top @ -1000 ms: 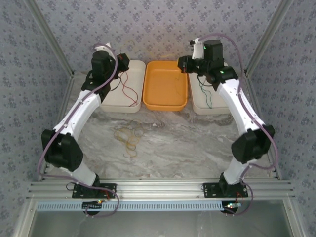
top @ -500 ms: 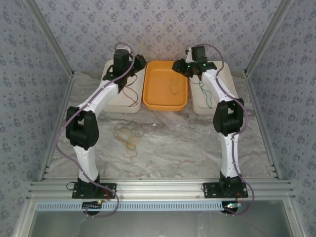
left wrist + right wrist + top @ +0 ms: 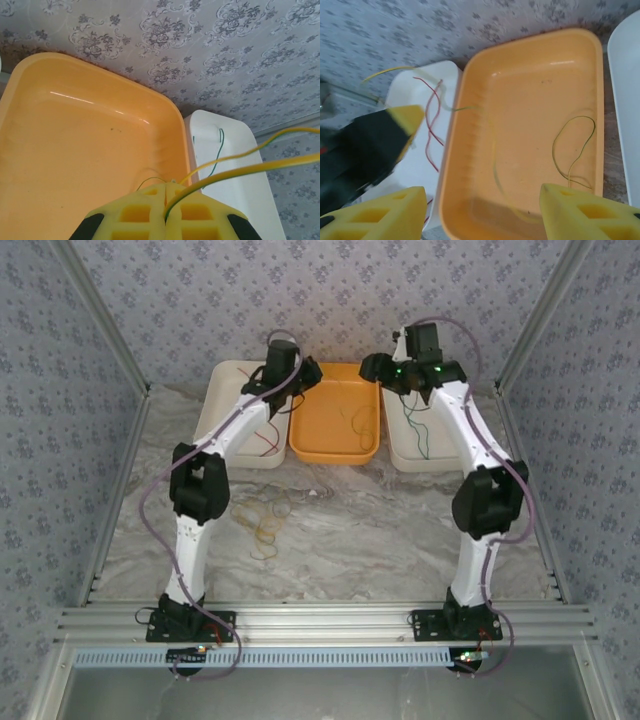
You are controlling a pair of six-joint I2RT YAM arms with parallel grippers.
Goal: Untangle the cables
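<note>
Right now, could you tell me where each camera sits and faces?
Top external: above, behind the robot, facing the table; left arm and right arm show.
Left wrist: over the orange tray, facing down; left gripper shut on a yellow cable.
Right wrist: facing down at that tray; right gripper open.
Shared by all: the orange tray.

An orange tray [image 3: 325, 440] sat at the far edge of a grey marbled worktop [image 3: 380, 530], flanked by a white tray on the left [image 3: 215, 410] and another on the right [image 3: 398, 458]. Flower-patterned walls [image 3: 330, 290] enclosed the space, and an aluminium rail [image 3: 320, 622] ran along the near edge.
</note>
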